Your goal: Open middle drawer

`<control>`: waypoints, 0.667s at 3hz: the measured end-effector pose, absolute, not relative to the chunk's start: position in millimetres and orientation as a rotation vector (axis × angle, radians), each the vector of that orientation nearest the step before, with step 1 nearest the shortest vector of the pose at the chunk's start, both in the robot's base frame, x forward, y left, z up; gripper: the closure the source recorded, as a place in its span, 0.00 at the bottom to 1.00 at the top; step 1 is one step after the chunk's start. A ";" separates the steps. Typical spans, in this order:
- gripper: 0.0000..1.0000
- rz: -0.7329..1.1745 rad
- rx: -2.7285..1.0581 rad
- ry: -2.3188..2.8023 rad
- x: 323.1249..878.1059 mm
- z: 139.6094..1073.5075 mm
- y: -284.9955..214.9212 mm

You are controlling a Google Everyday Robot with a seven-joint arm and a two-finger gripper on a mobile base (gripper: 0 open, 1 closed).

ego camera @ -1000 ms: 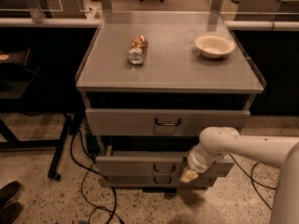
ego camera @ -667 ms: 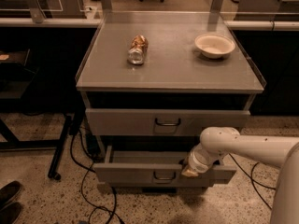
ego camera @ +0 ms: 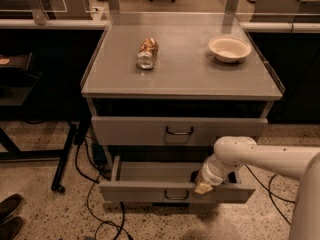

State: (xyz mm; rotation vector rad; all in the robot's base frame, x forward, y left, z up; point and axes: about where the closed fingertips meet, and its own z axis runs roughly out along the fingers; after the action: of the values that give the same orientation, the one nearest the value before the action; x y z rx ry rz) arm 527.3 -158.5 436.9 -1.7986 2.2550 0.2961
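Above speckled floor (ego camera: 35, 179), middle drawer (ego camera: 142, 191) sits further out than before; my end effector (ego camera: 203, 185) at its front rim, grip I cannot tell. Surface (ego camera: 190, 76) holds can (ego camera: 147, 53), bowl (ego camera: 229, 48).

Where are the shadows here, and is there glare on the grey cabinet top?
Camera view: dim warm light; the flat grey metal cabinet top has a soft sheen, no hard glare. Camera view: deep shadow under that top; the wide grey metal middle drawer is dim inside, the cream gripper at its front wall.
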 end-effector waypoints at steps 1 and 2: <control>1.00 0.306 -1.782 2.269 522.1 438.0 -162.1; 1.00 0.328 -1.740 2.301 509.7 440.9 -170.5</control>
State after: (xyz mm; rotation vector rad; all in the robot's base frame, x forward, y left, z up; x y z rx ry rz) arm 509.7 -170.5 440.9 -1.7400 2.3007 0.3283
